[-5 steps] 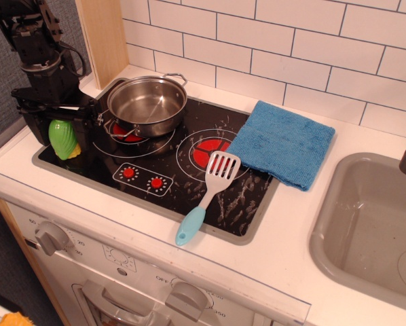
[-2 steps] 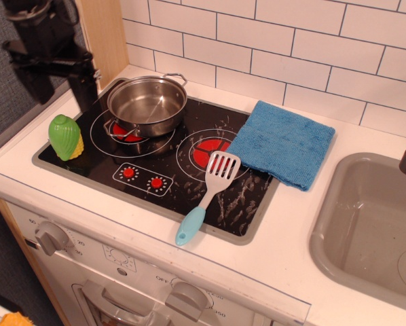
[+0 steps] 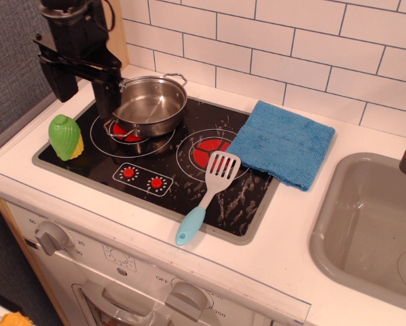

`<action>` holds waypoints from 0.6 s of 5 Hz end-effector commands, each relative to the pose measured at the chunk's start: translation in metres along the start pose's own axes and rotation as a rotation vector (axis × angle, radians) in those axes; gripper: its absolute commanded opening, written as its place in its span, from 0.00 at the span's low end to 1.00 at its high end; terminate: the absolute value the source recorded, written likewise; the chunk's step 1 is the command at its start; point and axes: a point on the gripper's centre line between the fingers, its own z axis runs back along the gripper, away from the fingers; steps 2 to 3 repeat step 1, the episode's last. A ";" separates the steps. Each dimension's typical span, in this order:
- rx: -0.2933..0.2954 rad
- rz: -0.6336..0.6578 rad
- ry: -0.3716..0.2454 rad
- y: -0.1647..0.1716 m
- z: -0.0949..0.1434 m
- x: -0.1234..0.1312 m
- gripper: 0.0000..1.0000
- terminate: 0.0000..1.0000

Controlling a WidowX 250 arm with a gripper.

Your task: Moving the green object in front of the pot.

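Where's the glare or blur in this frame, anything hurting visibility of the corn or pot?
In observation.image the toy corn cob is sharp and evenly lit, with only a small highlight on its husk. The steel pot shows bright reflections on its rim and inner wall, but its outline stays clear. The black cooktop carries whitish smears that could pass for glare. The gripper reads dark with little detail.

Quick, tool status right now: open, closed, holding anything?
Tool: open and empty, raised beside the pot; the green object sits free on the stove's left edge.
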 end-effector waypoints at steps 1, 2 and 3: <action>0.020 0.001 -0.035 0.002 0.013 -0.002 1.00 1.00; 0.020 0.001 -0.035 0.002 0.013 -0.002 1.00 1.00; 0.020 0.001 -0.035 0.002 0.013 -0.002 1.00 1.00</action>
